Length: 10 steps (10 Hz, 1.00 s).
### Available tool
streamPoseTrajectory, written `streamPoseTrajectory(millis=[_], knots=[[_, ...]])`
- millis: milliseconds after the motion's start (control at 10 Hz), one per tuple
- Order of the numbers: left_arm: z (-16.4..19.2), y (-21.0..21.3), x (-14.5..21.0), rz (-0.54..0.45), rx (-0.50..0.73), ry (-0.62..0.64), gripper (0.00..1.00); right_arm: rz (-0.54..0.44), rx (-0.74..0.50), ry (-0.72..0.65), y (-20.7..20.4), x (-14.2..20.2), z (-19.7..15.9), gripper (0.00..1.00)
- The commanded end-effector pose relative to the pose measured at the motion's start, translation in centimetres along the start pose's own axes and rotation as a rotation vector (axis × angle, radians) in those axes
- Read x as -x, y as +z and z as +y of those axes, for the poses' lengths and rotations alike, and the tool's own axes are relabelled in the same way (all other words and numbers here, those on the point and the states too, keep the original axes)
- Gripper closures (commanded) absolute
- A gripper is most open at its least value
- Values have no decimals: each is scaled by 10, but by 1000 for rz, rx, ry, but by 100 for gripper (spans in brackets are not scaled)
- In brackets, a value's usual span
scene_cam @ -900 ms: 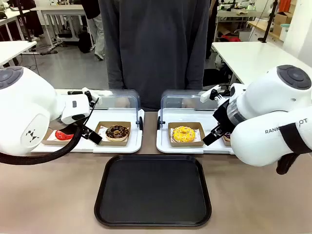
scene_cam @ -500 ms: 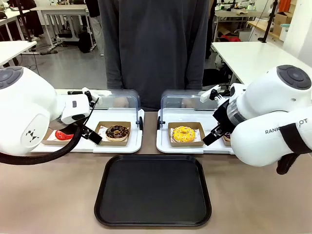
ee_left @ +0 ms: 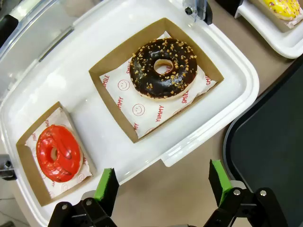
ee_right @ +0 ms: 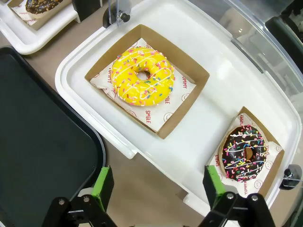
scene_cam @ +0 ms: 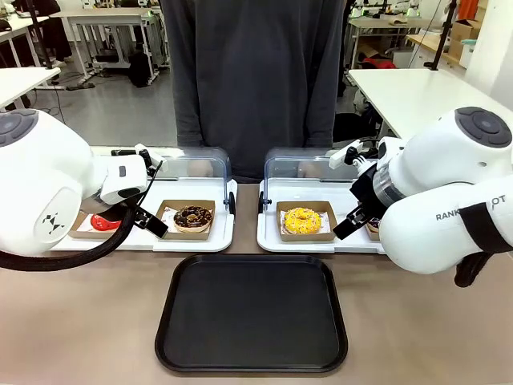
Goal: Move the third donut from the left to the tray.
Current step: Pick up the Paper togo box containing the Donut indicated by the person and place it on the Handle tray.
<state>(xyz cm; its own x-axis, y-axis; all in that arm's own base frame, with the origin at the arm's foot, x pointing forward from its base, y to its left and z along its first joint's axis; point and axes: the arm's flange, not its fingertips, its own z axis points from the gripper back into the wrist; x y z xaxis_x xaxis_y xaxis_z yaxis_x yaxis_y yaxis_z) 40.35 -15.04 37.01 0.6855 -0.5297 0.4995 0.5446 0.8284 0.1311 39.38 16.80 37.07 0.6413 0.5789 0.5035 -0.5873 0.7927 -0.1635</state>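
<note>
in square cardboard holder (ee_right: 193,78): glossy yellow ring donut (ee_right: 157,90), sprinkled.

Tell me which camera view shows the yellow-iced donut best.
Right wrist view: the yellow donut lies whole and close, seen from above, sprinkles clear. The front view shows it small and low-angled; the left wrist view catches a sliver at its top edge.
</note>
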Motion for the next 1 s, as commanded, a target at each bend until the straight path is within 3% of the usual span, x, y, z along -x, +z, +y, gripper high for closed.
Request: streamPoseTrajectory(millis=[0,200,400,600,700,900], knots=[[0,0,0,0,0,0,0,0,0,0,0,0,0,0],[37,50,-43,-39,81,-9,0,-43,-36,-47,52,-34,-42,0],[80,88,-68,-16,210,-60,0,-87,-123,-79,99,-41,-83,0],[129,118,-72,-17,358,-125,0,-153,-248,-76,139,-21,-129,0],[163,132,-64,-41,453,-200,0,-213,-314,-59,159,-2,-162,0],[228,143,-32,-143,558,-212,0,-337,-408,-50,181,48,-221,0]])
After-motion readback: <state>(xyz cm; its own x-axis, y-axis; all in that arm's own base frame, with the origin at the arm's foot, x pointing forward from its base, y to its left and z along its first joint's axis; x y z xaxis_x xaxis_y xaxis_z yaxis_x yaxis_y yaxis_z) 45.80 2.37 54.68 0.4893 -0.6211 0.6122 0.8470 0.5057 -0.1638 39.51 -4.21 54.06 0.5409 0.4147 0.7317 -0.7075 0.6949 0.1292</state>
